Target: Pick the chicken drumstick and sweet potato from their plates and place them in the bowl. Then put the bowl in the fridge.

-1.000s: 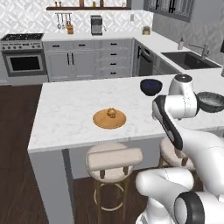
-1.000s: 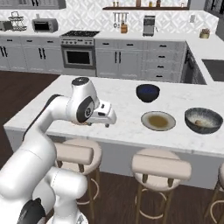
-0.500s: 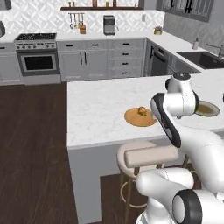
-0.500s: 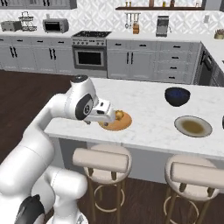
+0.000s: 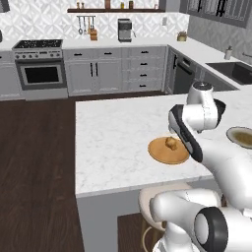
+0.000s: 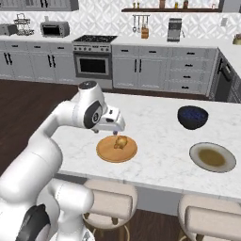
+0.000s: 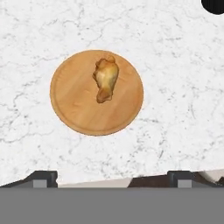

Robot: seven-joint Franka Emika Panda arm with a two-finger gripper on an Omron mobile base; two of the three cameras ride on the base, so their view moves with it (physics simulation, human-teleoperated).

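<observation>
Between the earlier frames and now the base has driven along the marble island, bringing the wooden plate from far off to just below the gripper. On that plate lies the chicken drumstick, near centre. Gripper jaws stand fully apart above it, holding nothing; the grey-rimmed plate and navy bowl sit well apart.

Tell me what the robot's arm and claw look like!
The arm is glossy white, made of fat rounded segments with dark grey bands and caps at the joints. Its claw sits on a boxy white hand and ends in two small dark fingertips. No cables are visible.
</observation>
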